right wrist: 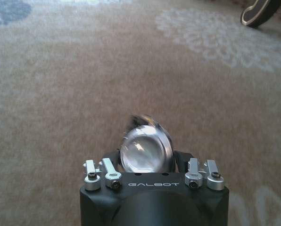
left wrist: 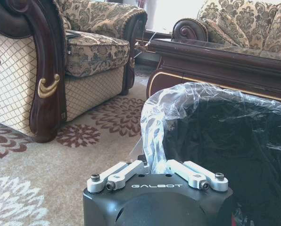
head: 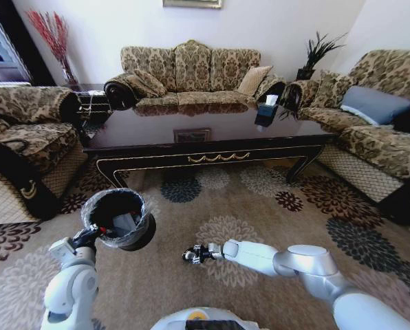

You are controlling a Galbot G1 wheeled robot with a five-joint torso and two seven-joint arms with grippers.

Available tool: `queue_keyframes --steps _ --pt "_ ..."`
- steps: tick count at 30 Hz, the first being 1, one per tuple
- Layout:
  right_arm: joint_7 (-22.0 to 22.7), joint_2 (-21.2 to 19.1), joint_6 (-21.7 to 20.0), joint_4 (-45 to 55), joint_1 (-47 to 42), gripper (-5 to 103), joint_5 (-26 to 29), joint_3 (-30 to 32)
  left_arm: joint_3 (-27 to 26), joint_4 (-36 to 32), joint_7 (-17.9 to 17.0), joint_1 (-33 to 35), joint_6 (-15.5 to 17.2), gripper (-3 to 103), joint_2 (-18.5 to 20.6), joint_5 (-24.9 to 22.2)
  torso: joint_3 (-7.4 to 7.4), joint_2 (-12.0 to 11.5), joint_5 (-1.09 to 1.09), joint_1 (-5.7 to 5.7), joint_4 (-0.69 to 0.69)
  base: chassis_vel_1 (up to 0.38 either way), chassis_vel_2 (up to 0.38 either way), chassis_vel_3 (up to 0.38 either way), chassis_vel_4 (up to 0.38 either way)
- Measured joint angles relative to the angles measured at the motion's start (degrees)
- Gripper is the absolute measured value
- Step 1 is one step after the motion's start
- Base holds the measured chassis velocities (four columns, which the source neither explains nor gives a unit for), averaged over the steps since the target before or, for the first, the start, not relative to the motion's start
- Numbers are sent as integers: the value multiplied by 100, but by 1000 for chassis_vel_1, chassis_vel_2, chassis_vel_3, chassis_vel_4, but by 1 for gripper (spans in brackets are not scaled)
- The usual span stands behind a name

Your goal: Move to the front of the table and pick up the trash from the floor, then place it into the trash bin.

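So the right gripper (right wrist: pixel 147 162) is opening around the silvery can (right wrist: pixel 145 149). Left gripper (left wrist: pixel 157 170) pinches the bin (head: pixel 120 218) rim. Next it probably needs to close on the can and carry it over the bin.

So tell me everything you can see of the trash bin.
The trash bin is small, round and black, lined with a translucent greyish plastic bag folded over its rim. The left gripper is shut on the bagged rim, holding the bin tilted above the carpet, in front of the table. Something greyish lies inside; what it is cannot be told.
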Motion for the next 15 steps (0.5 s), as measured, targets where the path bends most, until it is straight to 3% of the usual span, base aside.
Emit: queue_keyframes --steps 1,3,5,7,15 --pt "-9 -11 3 2 8 66 0 1 1 0 0 -1 0 4 -1 0 0 0 0 0 -1 0 0 0 0" --pt "-23 -49 17 2 31 83 1 14 1 0 0 3 0 4 -10 0 0 0 2 0 2 0 0 0 0" --pt "-26 -56 20 1 31 83 0 15 0 0 0 6 -1 4 -11 0 -1 0 2 0 2 0 0 0 0" --pt "-29 -68 32 -2 11 91 -8 32 1 -2 0 9 0 4 -14 0 -1 0 2 0 3 0 0 0 0" --pt "-25 -13 48 -28 -100 91 -47 74 -3 -14 -1 15 -1 4 -8 0 -2 0 4 0 3 0 0 0 0"
